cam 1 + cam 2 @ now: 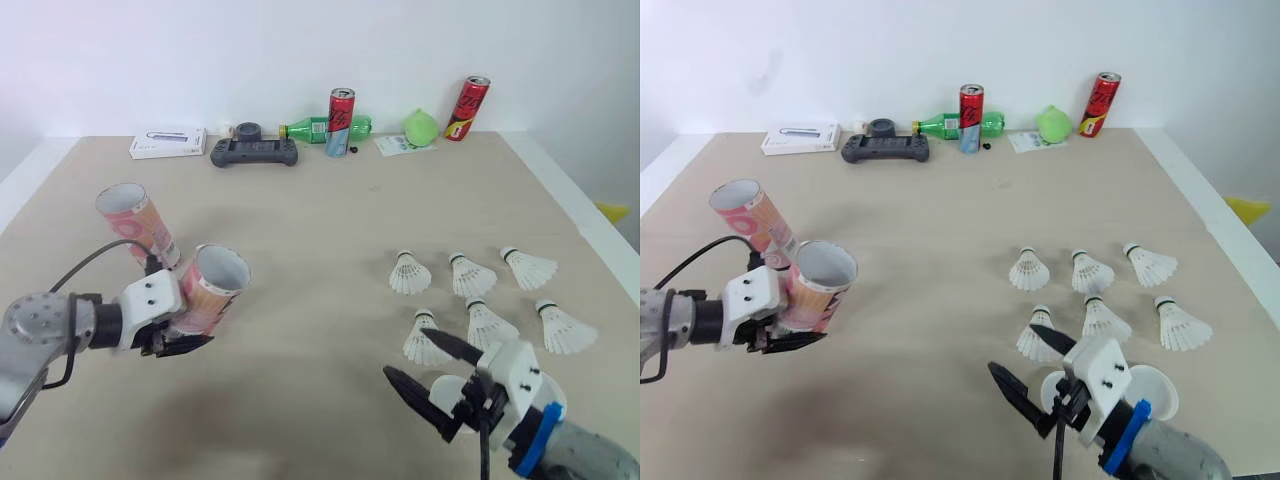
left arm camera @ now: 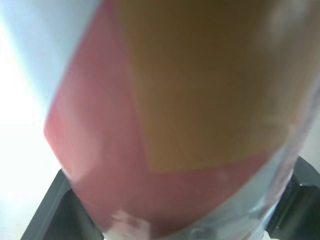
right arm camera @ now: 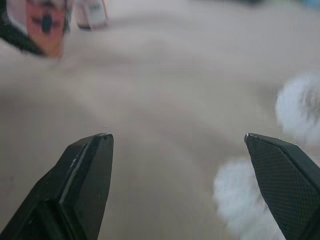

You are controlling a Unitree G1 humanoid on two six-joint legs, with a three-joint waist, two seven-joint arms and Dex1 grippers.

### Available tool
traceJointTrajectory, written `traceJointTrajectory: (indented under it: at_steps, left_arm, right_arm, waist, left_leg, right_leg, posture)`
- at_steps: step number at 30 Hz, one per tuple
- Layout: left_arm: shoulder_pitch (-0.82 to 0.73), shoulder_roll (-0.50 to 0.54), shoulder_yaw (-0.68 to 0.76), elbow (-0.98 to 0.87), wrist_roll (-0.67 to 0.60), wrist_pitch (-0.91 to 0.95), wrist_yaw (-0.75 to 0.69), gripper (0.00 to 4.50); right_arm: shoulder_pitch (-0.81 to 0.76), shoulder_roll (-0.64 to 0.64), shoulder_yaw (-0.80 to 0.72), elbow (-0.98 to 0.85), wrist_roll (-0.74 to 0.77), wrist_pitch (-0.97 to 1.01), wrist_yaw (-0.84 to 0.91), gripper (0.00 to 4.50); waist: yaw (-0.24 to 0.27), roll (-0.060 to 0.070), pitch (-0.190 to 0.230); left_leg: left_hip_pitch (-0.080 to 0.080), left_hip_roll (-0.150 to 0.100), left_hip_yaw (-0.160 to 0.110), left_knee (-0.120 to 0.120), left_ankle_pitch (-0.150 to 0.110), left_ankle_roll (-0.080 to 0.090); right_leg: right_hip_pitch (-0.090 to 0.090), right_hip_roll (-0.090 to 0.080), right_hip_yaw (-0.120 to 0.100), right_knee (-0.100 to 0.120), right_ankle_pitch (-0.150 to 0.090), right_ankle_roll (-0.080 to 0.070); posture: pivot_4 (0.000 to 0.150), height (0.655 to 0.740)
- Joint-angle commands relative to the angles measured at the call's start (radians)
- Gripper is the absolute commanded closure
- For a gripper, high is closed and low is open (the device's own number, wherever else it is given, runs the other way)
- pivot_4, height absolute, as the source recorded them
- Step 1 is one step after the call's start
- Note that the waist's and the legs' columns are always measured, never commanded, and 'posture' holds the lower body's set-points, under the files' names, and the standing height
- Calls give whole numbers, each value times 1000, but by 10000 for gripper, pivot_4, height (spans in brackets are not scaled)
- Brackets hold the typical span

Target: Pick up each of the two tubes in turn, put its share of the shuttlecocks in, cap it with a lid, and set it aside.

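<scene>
My left gripper is shut on a pink and orange tube, held tilted above the table with its open mouth up; the left wrist view has the tube close up. A second tube stands just behind it. Several white shuttlecocks lie in two rows at the right. My right gripper is open low at the front, its upper fingertip near the front-left shuttlecock. In the right wrist view the gripper has nothing between its fingers. White lids lie partly under my right arm.
Along the far edge stand a white box, a dark game controller, a green bottle lying down, two red cans, and a green ball-like object. The table edge runs down the right.
</scene>
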Motion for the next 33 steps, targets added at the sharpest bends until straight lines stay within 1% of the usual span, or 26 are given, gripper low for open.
traceJointTrajectory:
  at_steps: [1, 5, 10, 13, 15, 24, 25, 26, 28, 30, 31, 32, 33]
  left_arm:
    - [-71, 4, -46, 55, 42, -37, -40, 14539]
    - [-153, 5, -110, 105, 86, -59, -86, 14539]
    - [-227, -33, -129, 144, 92, -84, -107, 14539]
    - [-241, -55, -132, 152, 97, -95, -112, 14539]
    - [-250, -72, -126, 154, 93, -96, -107, 14539]
    - [-257, -98, -114, 174, 106, -119, -108, 14539]
    - [-257, -101, -113, 174, 106, -119, -107, 14672]
    - [-257, -103, -114, 174, 106, -119, -106, 14672]
    - [-257, -108, -114, 175, 109, -120, -105, 14672]
    - [-257, -112, -114, 175, 110, -120, -105, 14672]
    - [-257, -113, -113, 176, 111, -120, -105, 14672]
    - [-257, -114, -113, 176, 112, -120, -105, 14672]
    - [-257, -115, -112, 177, 113, -121, -105, 14672]
  right_arm:
    - [38, 10, 24, 13, -65, -52, -14, 0]
    - [3, 41, 60, 63, -100, -36, -70, 0]
    - [-51, 78, 113, 121, -136, -26, -118, 0]
    - [-112, 121, 141, 174, -155, -34, -157, 0]
    - [-136, 126, 162, 196, -173, -35, -162, 0]
    - [-157, 169, 175, 247, -188, -61, -187, 0]
    - [-158, 172, 174, 251, -188, -64, -188, 5055]
    - [-158, 173, 174, 254, -188, -67, -189, 8221]
    - [-161, 173, 175, 262, -189, -73, -189, 16651]
    - [-162, 171, 176, 270, -188, -78, -186, 26739]
    - [-163, 170, 177, 273, -187, -81, -184, 28503]
    - [-163, 169, 177, 276, -187, -84, -182, 32490]
    - [-163, 168, 177, 278, -187, -86, -180, 38468]
  waist:
    - [0, -1, 0]
    - [1, -2, 1]
    - [4, -4, 1]
    - [3, -4, 1]
    - [4, -4, 1]
    - [6, -4, 0]
    - [6, -4, 0]
    - [6, -4, 0]
    - [6, -4, 0]
    - [6, -5, 0]
    - [6, -5, 0]
    - [6, -5, 0]
    - [6, -5, 0]
  left_leg:
    - [0, 1, 0, 0, -1, 0]
    - [0, 3, 0, 0, -1, 0]
    - [-2, 4, 0, -1, -1, 0]
    - [-3, 4, 1, -1, -1, 0]
    - [-3, 4, 2, -1, -1, 0]
    - [-4, 4, 2, -1, -1, 1]
    - [-4, 4, 2, 0, -1, 1]
    - [-4, 4, 2, 0, -1, 1]
    - [-4, 4, 2, 0, -1, 1]
    - [-4, 4, 2, 1, 0, 1]
    - [-3, 4, 2, 1, 0, 1]
    - [-3, 4, 2, 1, 0, 1]
    - [-3, 4, 2, 1, 0, 2]
  right_leg:
    - [0, 2, 1, 0, 0, -1]
    - [-2, 5, 3, 0, -1, -1]
    - [-4, 7, 5, 1, -1, -1]
    - [-6, 8, 8, 1, -1, -1]
    - [-7, 8, 9, 2, 1, 2]
    - [-7, 9, 10, 3, 2, 3]
    - [-7, 10, 11, 3, 2, 3]
    - [-7, 10, 12, 3, 2, 3]
    - [-7, 11, 13, 3, 2, 3]
    - [-7, 12, 14, 4, 2, 3]
    - [-7, 12, 14, 4, 2, 3]
    - [-7, 12, 14, 4, 2, 3]
    - [-7, 12, 14, 4, 2, 3]
  posture:
    - [1500, 7400]
    - [1500, 7400]
    - [1500, 7400]
    - [1500, 7400]
    - [1500, 7400]
    - [1500, 7400]
    - [1500, 7400]
    - [1500, 7400]
    - [1500, 7400]
    - [1500, 7400]
    - [1500, 7400]
    - [1500, 7400]
    - [1500, 7400]
